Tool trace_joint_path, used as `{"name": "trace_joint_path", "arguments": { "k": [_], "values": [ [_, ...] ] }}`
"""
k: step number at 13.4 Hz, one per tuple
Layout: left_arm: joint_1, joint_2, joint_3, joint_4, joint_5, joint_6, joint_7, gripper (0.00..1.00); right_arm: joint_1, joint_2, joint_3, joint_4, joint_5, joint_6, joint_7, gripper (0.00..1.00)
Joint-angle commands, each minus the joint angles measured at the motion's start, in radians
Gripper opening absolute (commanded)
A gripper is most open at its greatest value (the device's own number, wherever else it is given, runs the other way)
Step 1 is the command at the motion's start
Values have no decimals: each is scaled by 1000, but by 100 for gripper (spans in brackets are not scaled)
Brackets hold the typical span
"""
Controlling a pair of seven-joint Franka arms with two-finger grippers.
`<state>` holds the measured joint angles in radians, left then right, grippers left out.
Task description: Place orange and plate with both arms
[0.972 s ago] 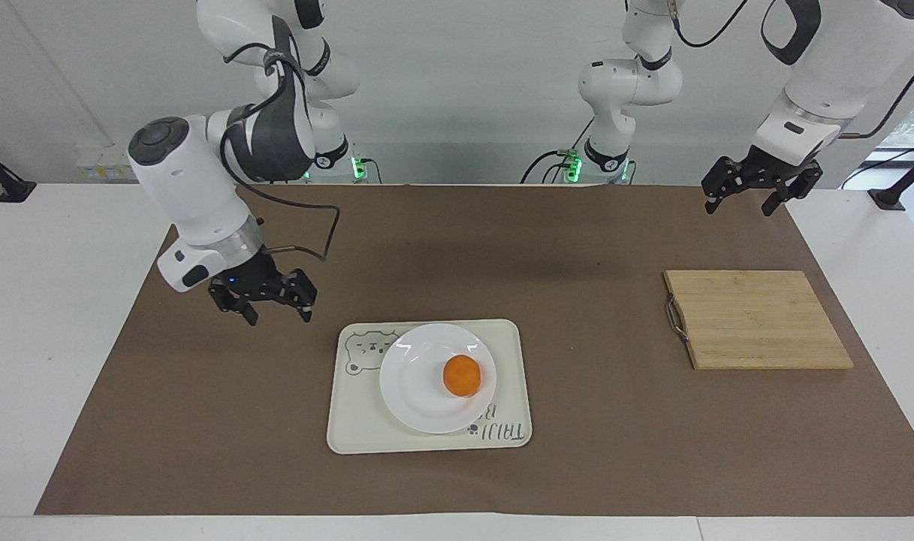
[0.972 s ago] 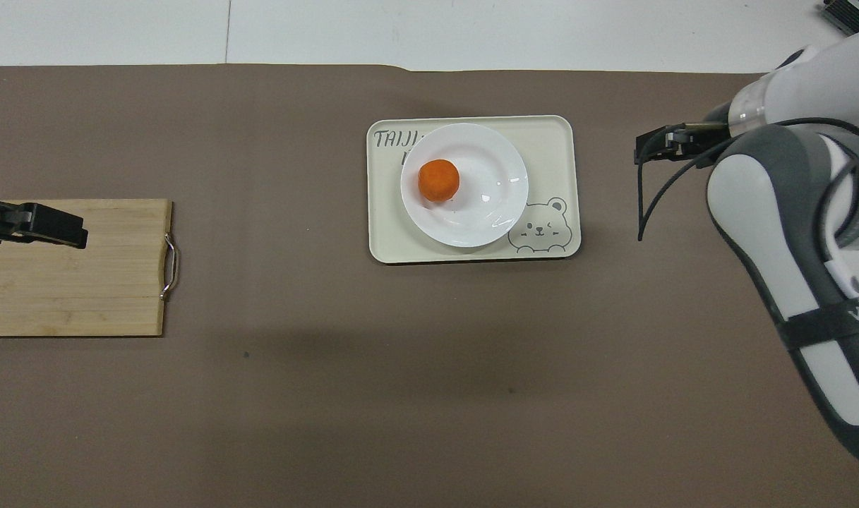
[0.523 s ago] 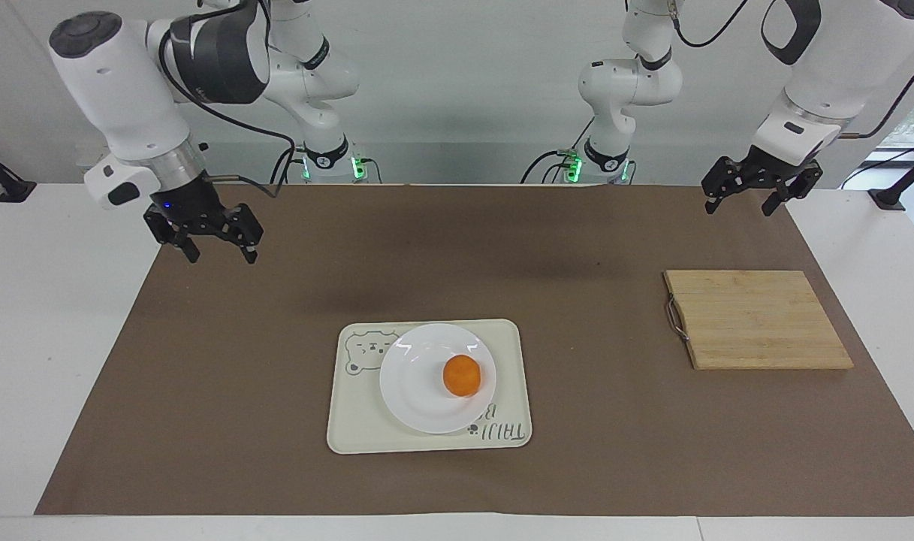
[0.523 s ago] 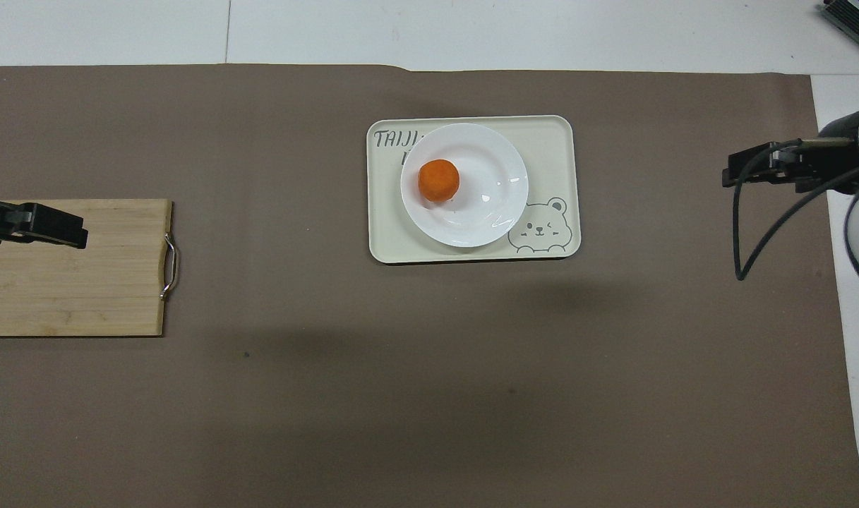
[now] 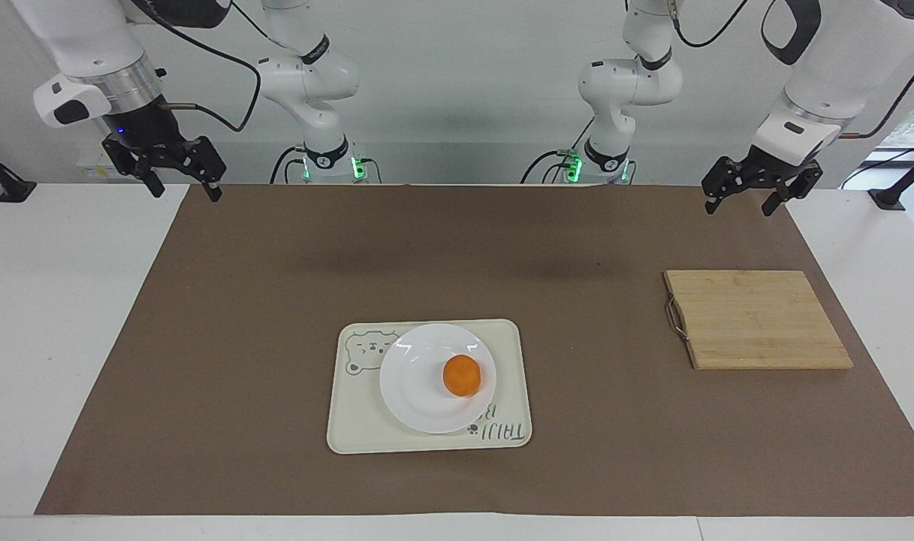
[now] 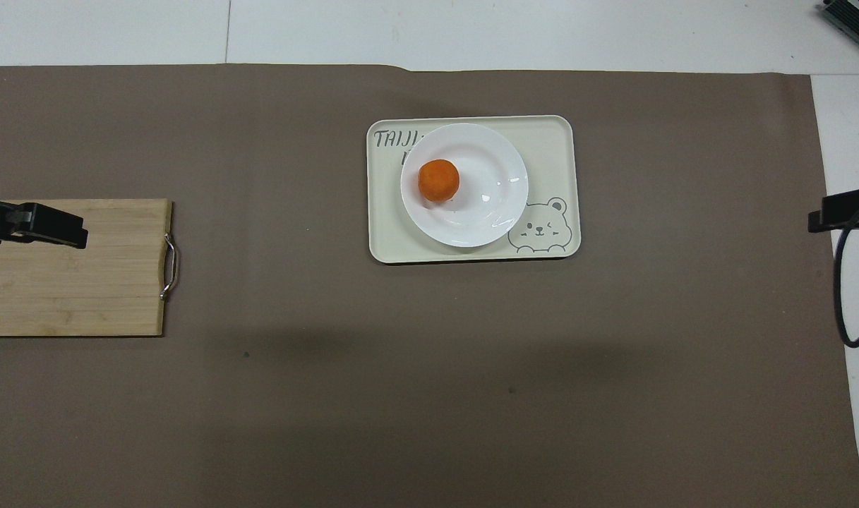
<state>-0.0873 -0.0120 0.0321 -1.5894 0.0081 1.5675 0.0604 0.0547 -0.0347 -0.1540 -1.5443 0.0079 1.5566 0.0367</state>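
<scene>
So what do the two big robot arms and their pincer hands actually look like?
Both arms are glossy white rounded tubes with dark grey joint bands and loose black cables. Each ends in a black two-finger gripper with short angular jaws: the right gripper sits under a silver ring with a small blue light, the left gripper under a white wrist.

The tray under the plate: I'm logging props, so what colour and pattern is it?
The tray is cream with a bear drawing and dark lettering, clearest in the overhead view.
</scene>
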Motion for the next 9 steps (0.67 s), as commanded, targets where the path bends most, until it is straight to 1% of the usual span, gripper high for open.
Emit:
{"name": "trace_joint_path", "arguments": {
  "k": [1, 6, 9],
  "values": [
    [8, 1, -6, 6, 13, -15, 9, 100, -15, -62, 5, -94, -28, 2, -20, 100],
    [8, 1, -6, 6, 13, -15, 9, 100, -16, -67, 5, -106, -28, 13, -38, 100],
    [8, 1, -6, 6, 13, -15, 9, 100, -38, -59, 4, -105, -28, 42, -113, 100]
  ]
}}
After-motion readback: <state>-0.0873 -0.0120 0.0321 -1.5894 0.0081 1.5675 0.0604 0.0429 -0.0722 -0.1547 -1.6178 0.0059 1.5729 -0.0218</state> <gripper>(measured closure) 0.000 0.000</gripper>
